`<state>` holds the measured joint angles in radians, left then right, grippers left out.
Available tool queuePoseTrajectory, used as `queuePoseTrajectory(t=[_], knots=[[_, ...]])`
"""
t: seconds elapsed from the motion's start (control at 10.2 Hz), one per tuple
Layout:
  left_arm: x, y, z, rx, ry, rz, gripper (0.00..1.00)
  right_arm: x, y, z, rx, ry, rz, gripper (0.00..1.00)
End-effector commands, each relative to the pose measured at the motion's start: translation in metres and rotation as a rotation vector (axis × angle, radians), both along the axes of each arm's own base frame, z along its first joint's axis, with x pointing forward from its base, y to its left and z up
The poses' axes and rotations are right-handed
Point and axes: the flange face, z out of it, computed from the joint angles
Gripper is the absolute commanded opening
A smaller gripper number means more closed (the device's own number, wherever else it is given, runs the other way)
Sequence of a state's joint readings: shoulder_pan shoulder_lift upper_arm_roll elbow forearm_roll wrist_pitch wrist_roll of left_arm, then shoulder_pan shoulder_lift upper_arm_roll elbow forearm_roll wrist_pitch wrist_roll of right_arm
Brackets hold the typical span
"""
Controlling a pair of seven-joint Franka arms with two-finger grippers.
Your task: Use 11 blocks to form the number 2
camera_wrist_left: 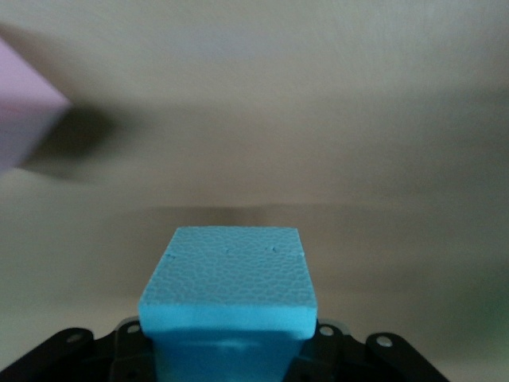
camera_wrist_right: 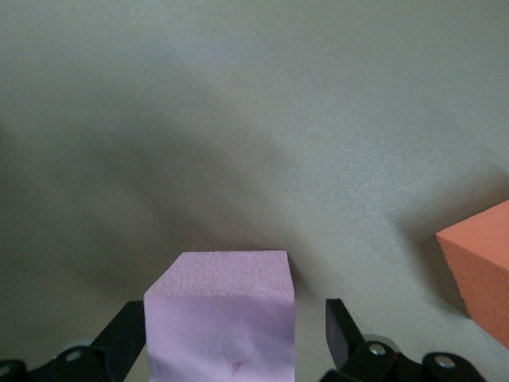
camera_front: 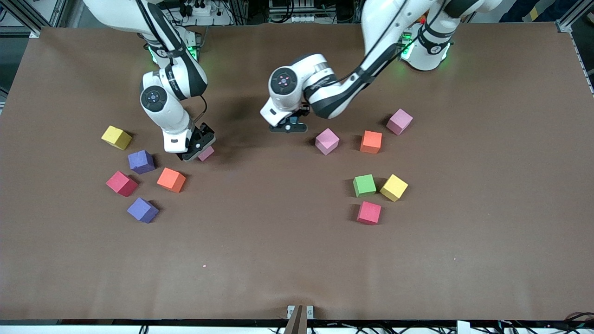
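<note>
Left end effector pinching light blue block, right end effector spread round pink block; off-centre close could nudge it.

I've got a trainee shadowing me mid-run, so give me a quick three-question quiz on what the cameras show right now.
1. True or false: the left claw is shut on a light blue block.
2. The right claw stands open around a block of which colour? A) yellow B) pink C) green
3. How many purple blocks show in the front view?

Key:
1. True.
2. B, the pink block sits between its open fingers.
3. Two purple blocks, both toward the right arm's end.
</note>
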<state>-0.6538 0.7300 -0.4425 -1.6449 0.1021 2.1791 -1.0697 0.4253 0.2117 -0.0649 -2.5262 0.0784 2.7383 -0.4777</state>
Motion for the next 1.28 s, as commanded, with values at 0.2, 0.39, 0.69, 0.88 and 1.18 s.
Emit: queuePoseTrajectory(t=[0.2, 0.39, 0.69, 0.88, 1.18], knots=[[-0.01, -0.029, -0.011, -0.005, -0.096, 0.001, 0.37, -0.004, -0.005, -0.007, 0.004, 0.009, 0.004, 0.73], [-0.014, -0.036, -0.006, -0.017, -0.104, -0.005, 0.38, -0.003, -0.008, -0.006, 0.003, 0.014, -0.004, 0.43], [-0.029, -0.043, -0.006, -0.017, -0.102, -0.028, 0.39, 0.004, -0.004, 0.014, 0.002, 0.054, -0.005, 0.4], [-0.039, -0.048, -0.005, -0.021, -0.101, -0.044, 0.4, 0.008, -0.006, 0.027, 0.005, 0.061, -0.008, 0.4], [-0.045, -0.05, -0.021, -0.018, -0.096, -0.056, 0.41, 0.015, -0.006, 0.063, 0.015, 0.079, -0.014, 0.37]])
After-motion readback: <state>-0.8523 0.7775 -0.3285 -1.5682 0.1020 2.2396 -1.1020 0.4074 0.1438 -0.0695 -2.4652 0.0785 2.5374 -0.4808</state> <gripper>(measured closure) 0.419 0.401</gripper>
